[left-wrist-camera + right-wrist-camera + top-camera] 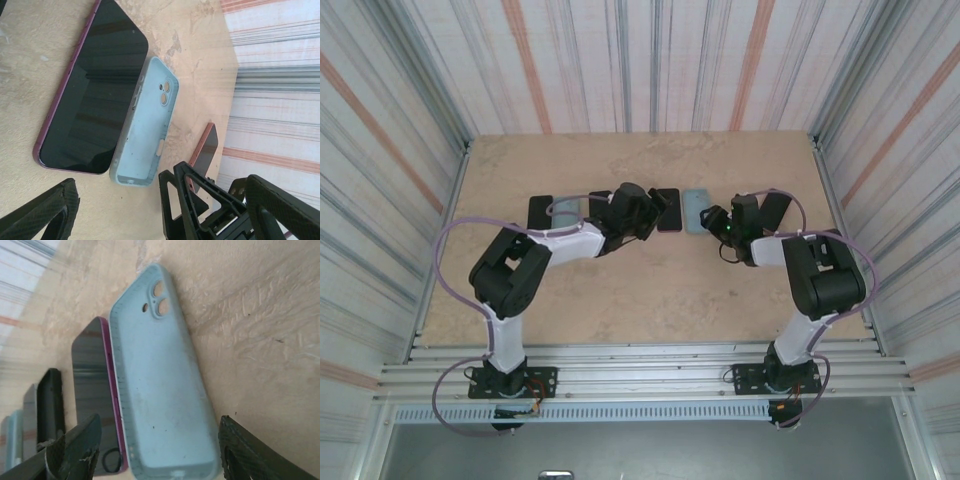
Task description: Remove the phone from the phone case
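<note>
Table point(650, 300) is seen from above, with a row of handsets point(540, 212) across its far half. Left arm point(520, 270) is bent in from the left and right arm point(820, 275) from the right, with the wrists near each other at the row's middle.

Left gripper point(162, 210) is spread wide with nothing between its fingers, and is held just short of phone and case. Right gripper point(160, 445) is parted too, with nothing clamped. Its fingers are placed either side of the case's near end; contact cannot be told.

Phone point(95, 90) is laid flat, screen up, purple rim shown, bare of any case. Case point(160, 380) is laid just beside it, pale blue, hollow side up and empty, with the long edges touching or nearly so. Task is judged done, since the phone is out. A red phone point(205, 150) is seen beyond the case, apart from it.

Risks, as judged:
- Case could be dragged or flipped if the right gripper is pulled sideways rather than lifted, because the fingers straddle it.
- Phone could then be shoved along by the case, the two being flush.
- Grippers could be knocked together on retreat, being so near.
- Phone screen could be scraped if the left fingers are swept low.
- A neighbouring handset could be mistaken for the target if a regrasp is tried.
</note>
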{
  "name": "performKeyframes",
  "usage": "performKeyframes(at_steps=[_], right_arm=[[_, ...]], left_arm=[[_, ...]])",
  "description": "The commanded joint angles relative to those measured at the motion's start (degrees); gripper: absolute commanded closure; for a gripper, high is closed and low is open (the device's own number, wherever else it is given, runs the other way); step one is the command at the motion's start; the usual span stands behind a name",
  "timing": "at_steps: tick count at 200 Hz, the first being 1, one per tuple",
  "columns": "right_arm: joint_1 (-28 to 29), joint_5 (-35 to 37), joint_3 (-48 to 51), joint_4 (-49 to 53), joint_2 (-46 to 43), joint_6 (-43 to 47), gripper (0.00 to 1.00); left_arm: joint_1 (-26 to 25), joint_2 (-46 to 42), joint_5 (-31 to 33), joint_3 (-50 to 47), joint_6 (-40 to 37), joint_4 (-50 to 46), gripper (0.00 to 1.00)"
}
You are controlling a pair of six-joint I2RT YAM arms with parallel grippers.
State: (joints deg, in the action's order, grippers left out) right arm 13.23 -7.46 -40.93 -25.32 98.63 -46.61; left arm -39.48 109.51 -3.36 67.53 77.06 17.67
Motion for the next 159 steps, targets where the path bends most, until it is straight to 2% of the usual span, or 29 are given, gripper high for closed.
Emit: performKeyframes(at_steps=[1,25,49,61,69,84,105,111,159], right_arm=[[0.87,5.21,-2.07,10.65,-4.1,6.95,0.32],[0.71,9.25,-2.34,16.37,-7.87,9.65,0.28],[-3.55,10.63,-3.44,20.97,-10.79,12.92,0.25],[-6.04,11.41,-5.53,24.69,-11.43,16.14,0.14],[-7.46,12.94,-7.85,28.19,-11.29,18.41,0.11],[-9.95,15.05,-11.39,33.08,-10.05,21.63,0.09],[-13.7,14.68,-14.48,35.69,-7.13,23.87,0.07],[-14.52,14.22,-15.97,36.87,-5.86,24.66,0.04],[-17.26,14.78,-24.2,40.92,3.76,28.99,0.02]], left_arm=[[0.63,-4.61,-0.21,-0.81,-3.74,-1.89,0.07],[0.89,-6.32,-0.2,-1.26,-5.61,-2.15,0.06],[0.81,-6.94,-2.26,-0.91,-6.72,-1.9,0.05],[0.72,-7.16,-3.07,-0.88,-7.16,-1.69,0.05],[0.44,-7.19,-3.3,-0.91,-7.53,-1.13,0.04],[0.08,-6.83,-4.21,-0.4,-7.6,0.12,0.01],[-0.67,-5.13,-5.78,1.43,-7.53,2.23,0.01],[-0.89,-4.6,-6.42,2.2,-7.62,2.2,0.01],[-1.26,-2.81,-8.93,4.11,-7.16,3.5,0.01]])
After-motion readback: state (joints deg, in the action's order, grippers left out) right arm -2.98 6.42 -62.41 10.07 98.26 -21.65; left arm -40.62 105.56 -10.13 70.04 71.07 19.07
